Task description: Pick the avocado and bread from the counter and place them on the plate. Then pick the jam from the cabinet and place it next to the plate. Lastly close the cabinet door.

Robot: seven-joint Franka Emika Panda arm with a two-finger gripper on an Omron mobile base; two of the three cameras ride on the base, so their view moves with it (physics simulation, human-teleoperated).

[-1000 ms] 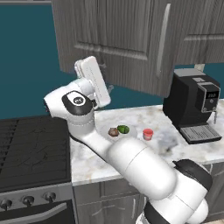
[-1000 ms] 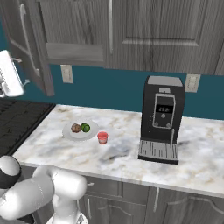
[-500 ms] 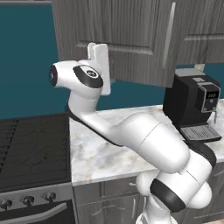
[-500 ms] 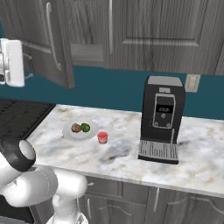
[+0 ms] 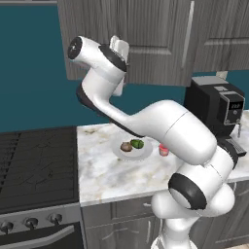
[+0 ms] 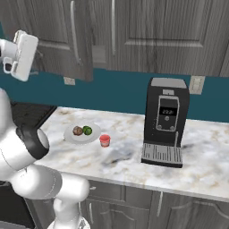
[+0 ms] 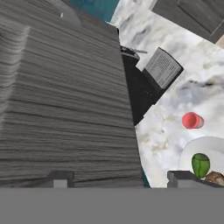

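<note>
Gripper: gripper [image 7: 118, 180] is raised against the cabinet door [image 7: 65, 100]; its fingertips [image 7: 60, 178] stand apart with only the door face between them, holding nothing.
Cabinet door: grey wood panel, seen at 11 o'clock in the right base view [image 6: 58, 40], angled out from the cabinet [image 6: 147, 31] and not yet flush.
Arm: arches up from the base, elbow bent, hand [image 5: 119, 51] high at 12 o'clock in the left base view, flat to the door.
Counter: marbled top [image 6: 134, 156] carries all the placed items.
Plate: plate [image 5: 146, 151] sits at mid counter, about 9 o'clock of the coffee machine [image 6: 164, 120].
Bread: bread [image 5: 126, 146] lies on the plate.
Avocado: avocado [image 5: 137, 144] lies on the plate, touching or just beside the bread.
Jam: jam [image 5: 164, 150] stands just beside the plate, at its 3 o'clock.
Step in hand: closing the door, judged the last step.
How to do it well: push with the flat of the hand, steadily along the door's swing, until the panel meets the cabinet face; avoid catching the handle [image 6: 74, 31].
</note>
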